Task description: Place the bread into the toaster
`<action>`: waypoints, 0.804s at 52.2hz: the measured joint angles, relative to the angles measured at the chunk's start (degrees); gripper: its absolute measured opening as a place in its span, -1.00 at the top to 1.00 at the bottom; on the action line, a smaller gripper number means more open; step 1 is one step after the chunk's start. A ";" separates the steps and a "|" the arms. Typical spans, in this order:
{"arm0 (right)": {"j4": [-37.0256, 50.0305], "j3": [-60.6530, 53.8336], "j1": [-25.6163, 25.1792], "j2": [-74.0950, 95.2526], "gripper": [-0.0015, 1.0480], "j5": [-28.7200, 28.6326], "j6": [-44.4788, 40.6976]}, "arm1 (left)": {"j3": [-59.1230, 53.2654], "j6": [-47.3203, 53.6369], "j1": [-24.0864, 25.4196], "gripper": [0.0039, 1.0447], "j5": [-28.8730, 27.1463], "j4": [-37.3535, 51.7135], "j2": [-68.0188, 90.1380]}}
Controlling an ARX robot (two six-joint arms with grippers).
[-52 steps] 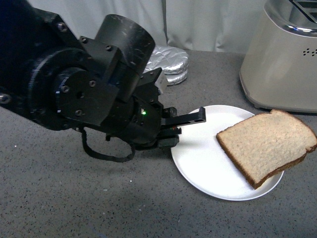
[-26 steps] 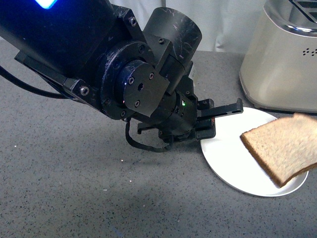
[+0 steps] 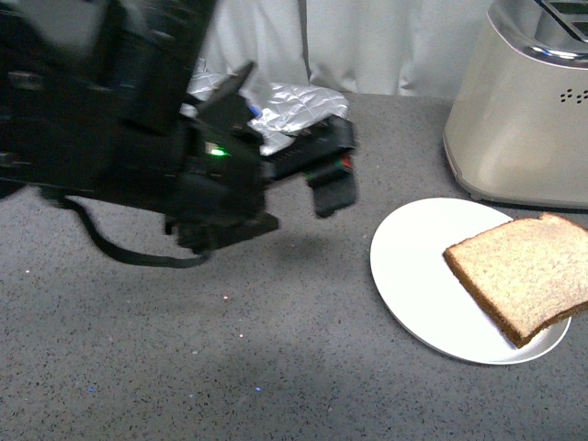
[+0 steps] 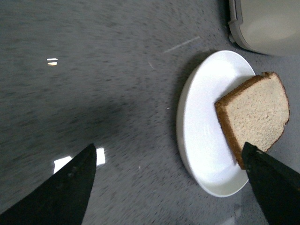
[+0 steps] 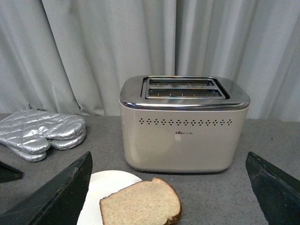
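Note:
The bread, one light brown slice with a dark crust, lies on the right side of a round white plate and overhangs its rim. The beige toaster stands just behind the plate at the far right. My left gripper is open and empty, blurred, above the counter to the left of the plate. In the left wrist view the bread lies ahead of my open left gripper. My right gripper is open and empty, facing the toaster, whose chrome top has two slots, and the bread.
Silver quilted oven mitts lie at the back of the grey counter, behind the left arm; they also show in the right wrist view. A pale curtain hangs behind the counter. The plate shows in the wrist views too.
The plate and bread slid right while the left gripper was at the plate's left edge. The left arm has since swung back to the left and up, away from the plate.

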 joint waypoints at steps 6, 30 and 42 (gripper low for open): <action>0.00 0.00 0.00 0.00 -0.82 0.00 0.00 | -10.10 3.67 9.07 -0.86 1.09 -0.90 -7.93; -0.04 0.00 0.00 -0.09 -0.82 0.04 0.00 | -48.52 28.41 41.62 0.13 -2.78 22.08 -63.36; -0.09 0.00 0.00 -0.13 -0.82 0.15 0.00 | -49.20 30.32 24.15 0.89 -18.58 -16.76 -107.38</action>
